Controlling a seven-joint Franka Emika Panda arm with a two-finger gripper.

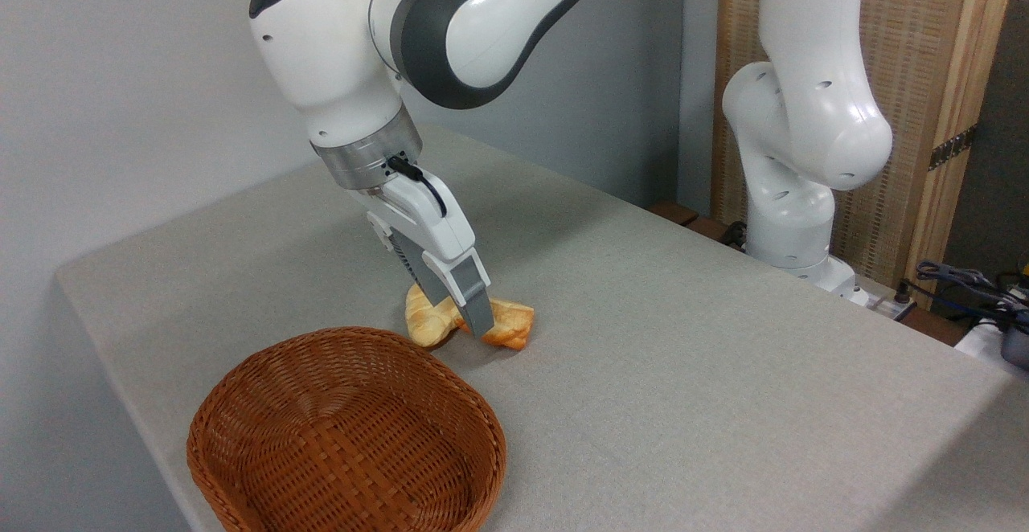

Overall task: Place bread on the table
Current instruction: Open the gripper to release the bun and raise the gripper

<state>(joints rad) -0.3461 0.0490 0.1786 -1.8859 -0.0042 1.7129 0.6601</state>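
1. Golden-tan, lumpy bread (506,325) lies on the light grey-beige cloth-covered desk (683,339), just behind the far rim of the brown woven wicker basket (346,427). The basket holds nothing visible.
2. White-and-grey two-finger claw (474,319) is tilted down over the bread, fingers straddling its middle. The near grey finger (476,307) covers the contact, so I cannot tell whether it is pinching the bread or already slack.
3. Judgement: grasp, transfer and placement are done; backing away remains.
4. Risk: if the fingers part too little, a soft crust may cling to a pad and lift with the claw, then drop or roll.
5. Risk: withdrawing along the tilted approach line could drag the bread toward the basket rim.
6. Risk: pressing lower would squash the bread against the desk.
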